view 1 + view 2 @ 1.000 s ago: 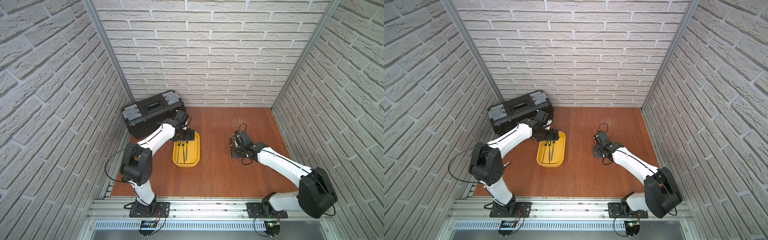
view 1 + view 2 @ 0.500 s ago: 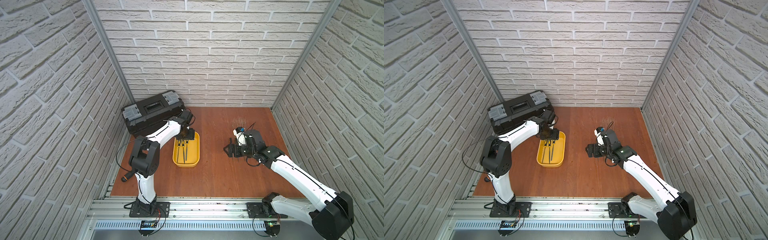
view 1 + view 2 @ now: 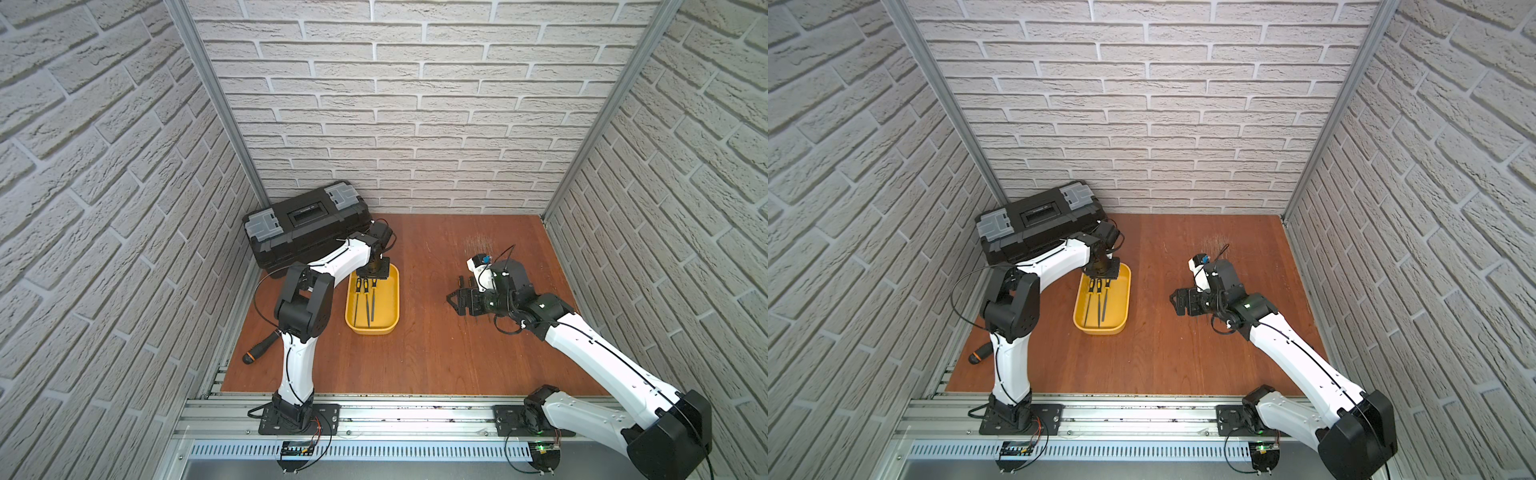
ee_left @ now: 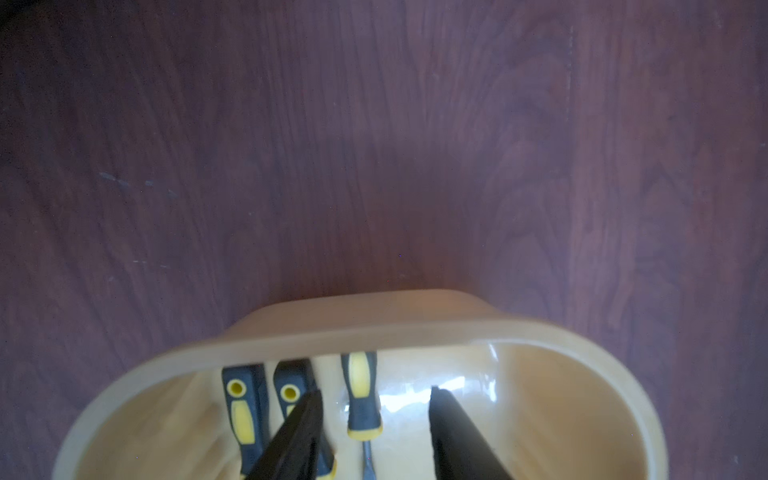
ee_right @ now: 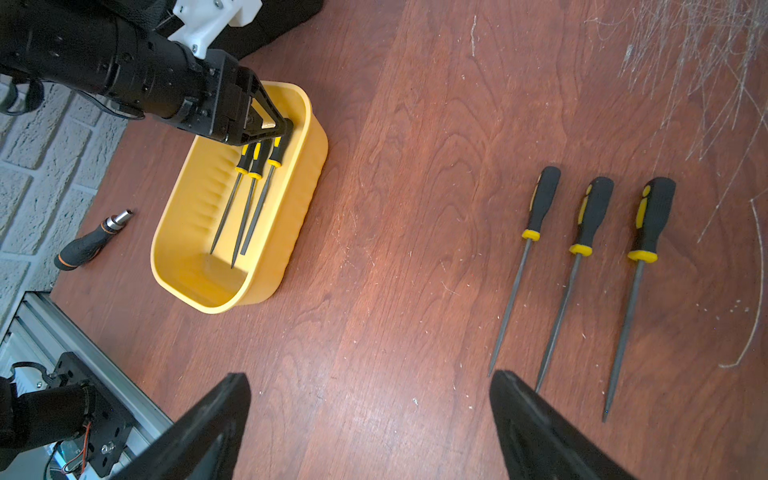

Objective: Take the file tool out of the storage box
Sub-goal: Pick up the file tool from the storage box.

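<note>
Two arms, same build.

- left arm [image 3: 297, 365]: white link shells, black joint housings, and a thin black cable looping loose at frame left.
- right arm [image 3: 594, 353]: same white and black, with a black cable along the shell. There is a bulky black housing at lower right and a small green light [image 3: 1248, 306].
- base plates [image 3: 328, 417]: black, screwed.
- camera bracket [image 3: 480, 270]: white with a blue tip.
- right gripper [image 5: 369, 373]: fingers [image 5: 199, 432] matte black and wedge-shaped.

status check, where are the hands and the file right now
Left hand down in the yellow tub, open around one file, not gripped yet. Right hand open, empty, near three files on the table. Neighbour file close by one finger.
</note>
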Robot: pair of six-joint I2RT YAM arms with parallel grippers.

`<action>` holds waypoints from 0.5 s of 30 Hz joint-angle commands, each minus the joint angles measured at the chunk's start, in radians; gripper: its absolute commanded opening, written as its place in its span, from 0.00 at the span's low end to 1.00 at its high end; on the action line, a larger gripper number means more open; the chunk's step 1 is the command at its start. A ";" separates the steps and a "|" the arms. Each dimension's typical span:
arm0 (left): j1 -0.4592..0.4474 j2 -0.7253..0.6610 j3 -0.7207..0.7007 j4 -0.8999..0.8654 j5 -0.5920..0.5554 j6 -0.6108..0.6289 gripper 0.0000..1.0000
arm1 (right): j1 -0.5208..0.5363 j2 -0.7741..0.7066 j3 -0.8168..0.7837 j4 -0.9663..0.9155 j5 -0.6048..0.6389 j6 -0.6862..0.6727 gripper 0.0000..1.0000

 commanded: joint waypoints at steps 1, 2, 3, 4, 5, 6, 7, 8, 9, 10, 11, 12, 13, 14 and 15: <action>-0.006 0.022 0.008 0.017 -0.043 -0.030 0.46 | -0.005 -0.022 -0.015 0.020 0.002 -0.018 0.94; -0.006 0.022 0.000 0.030 -0.046 -0.037 0.46 | -0.005 -0.021 -0.019 0.020 0.005 -0.018 0.94; -0.006 0.023 -0.006 0.038 -0.051 -0.045 0.45 | -0.005 -0.018 -0.020 0.020 0.010 -0.022 0.94; -0.006 0.024 -0.012 0.049 -0.058 -0.051 0.43 | -0.005 -0.016 -0.024 0.021 0.011 -0.022 0.94; -0.006 0.025 -0.015 0.056 -0.061 -0.056 0.43 | -0.005 -0.016 -0.028 0.024 0.011 -0.022 0.94; -0.006 0.026 -0.018 0.061 -0.067 -0.059 0.42 | -0.005 -0.014 -0.030 0.026 0.011 -0.022 0.94; -0.006 0.030 -0.019 0.068 -0.070 -0.063 0.42 | -0.004 -0.013 -0.032 0.027 0.011 -0.022 0.93; -0.006 0.033 -0.019 0.073 -0.071 -0.064 0.41 | -0.005 -0.012 -0.033 0.029 0.010 -0.021 0.93; -0.007 0.037 -0.016 0.075 -0.072 -0.065 0.41 | -0.005 -0.011 -0.036 0.031 0.010 -0.020 0.93; -0.008 0.044 -0.016 0.076 -0.072 -0.067 0.41 | -0.005 -0.011 -0.038 0.033 0.009 -0.019 0.93; -0.008 0.050 -0.013 0.079 -0.072 -0.069 0.41 | -0.004 -0.013 -0.040 0.034 0.012 -0.020 0.93; -0.009 0.056 -0.012 0.079 -0.073 -0.069 0.41 | -0.005 -0.013 -0.041 0.034 0.012 -0.020 0.93; -0.010 0.062 -0.014 0.082 -0.076 -0.072 0.40 | -0.005 -0.013 -0.044 0.034 0.014 -0.021 0.93; -0.012 0.066 -0.014 0.085 -0.078 -0.072 0.40 | -0.005 -0.013 -0.045 0.034 0.016 -0.020 0.93; -0.012 0.070 -0.014 0.086 -0.079 -0.074 0.40 | -0.005 -0.013 -0.047 0.035 0.015 -0.020 0.93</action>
